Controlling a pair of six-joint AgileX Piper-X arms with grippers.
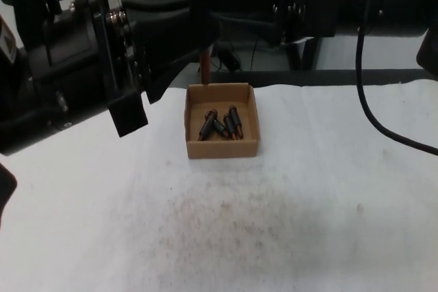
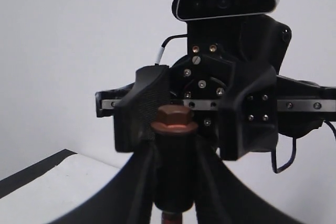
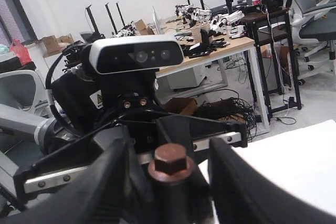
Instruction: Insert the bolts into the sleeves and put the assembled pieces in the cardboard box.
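Both arms are raised, facing each other above the cardboard box (image 1: pixel 221 148). The left gripper (image 2: pixel 175 153) has its fingers closed tight on a black sleeve (image 2: pixel 173 182). A copper bolt (image 2: pixel 174 120) sits in the sleeve, head up. The right gripper (image 3: pixel 169 149) has its fingers spread either side of the bolt head, with a gap on both sides. The box sits mid-tabletop (image 1: pixel 308 203) towards the far edge and holds several assembled pieces (image 1: pixel 220 125).
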